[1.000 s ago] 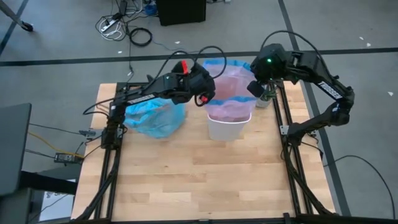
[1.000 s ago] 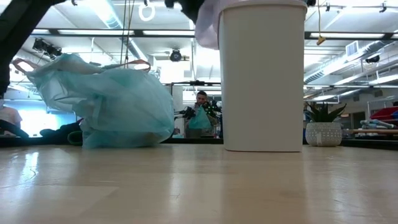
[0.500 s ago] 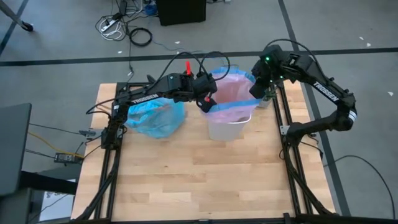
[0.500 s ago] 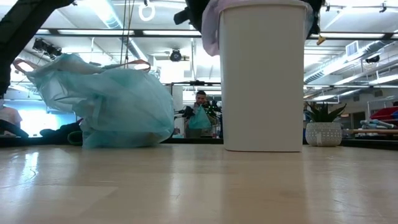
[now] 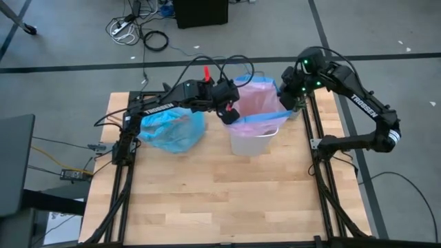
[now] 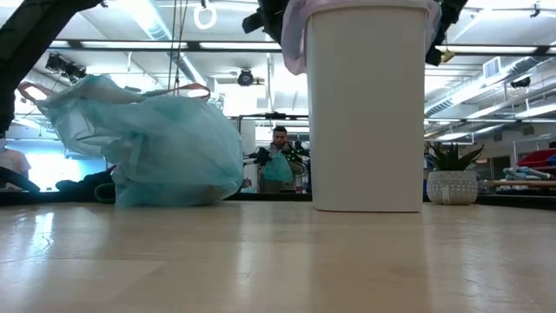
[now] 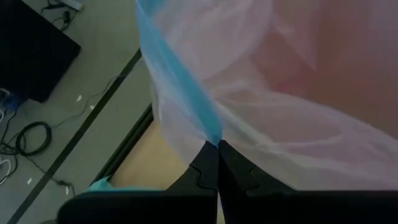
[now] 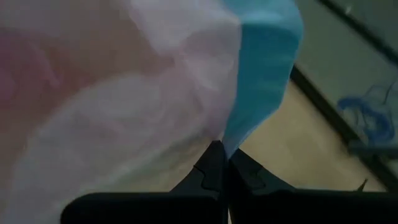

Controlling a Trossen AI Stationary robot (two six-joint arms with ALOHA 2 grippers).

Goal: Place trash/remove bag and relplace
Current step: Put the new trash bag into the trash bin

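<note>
Your light-blue bag (image 5: 172, 129) is sitting bunched on the table (image 5: 220, 200) at about 9 o'clock from the white bin (image 5: 253, 141), just beside it and free of both arms. You are working instead on the pale pink bag (image 5: 256, 103) with the blue rim band, which is held open above the bin's mouth. Your left gripper (image 5: 228, 114) is pinching that rim at the bin's 10 o'clock edge, fingers closed on the band. Your right gripper (image 5: 284, 96) is clamping the rim at 2 o'clock, likewise closed on it. At table level, a potted plant (image 6: 451, 178) is standing beyond the bin, and a person (image 6: 280, 161) is sitting in the room behind.
</note>
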